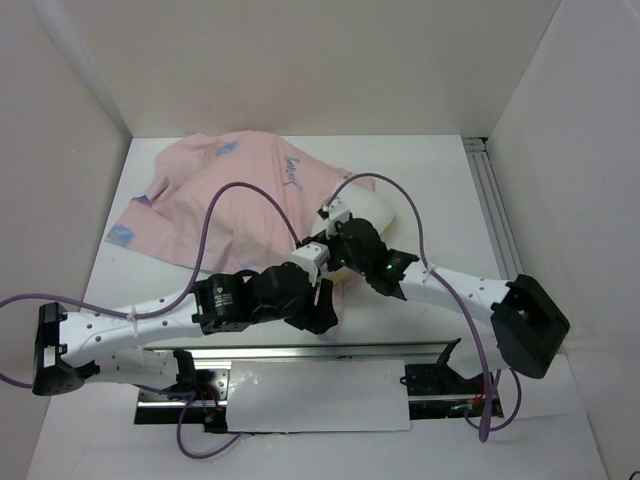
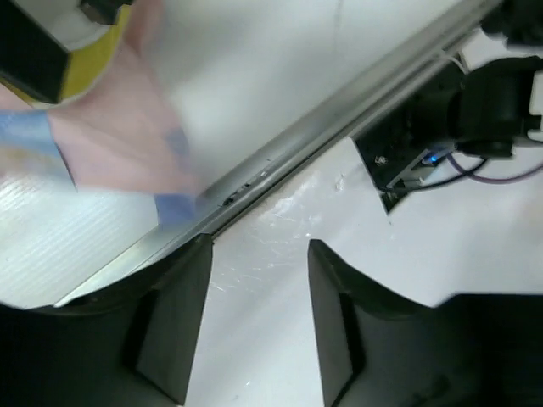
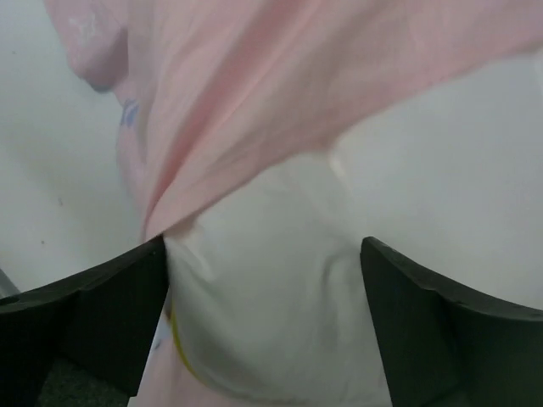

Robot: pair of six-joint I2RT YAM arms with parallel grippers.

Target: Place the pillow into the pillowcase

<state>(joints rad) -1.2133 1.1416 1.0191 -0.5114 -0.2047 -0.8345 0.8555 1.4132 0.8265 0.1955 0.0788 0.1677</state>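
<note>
Pillow (image 3: pixel 280 314) mostly hidden under pink pillowcase (image 1: pixel 230 190), left wrist view blurred

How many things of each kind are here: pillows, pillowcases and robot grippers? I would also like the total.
pillow: 1
pillowcase: 1
grippers: 2 (left gripper, right gripper)
Total: 4

White pillow (image 1: pixel 378 212) partly beneath rumpled pink pillowcase (image 1: pixel 235 195)
</note>
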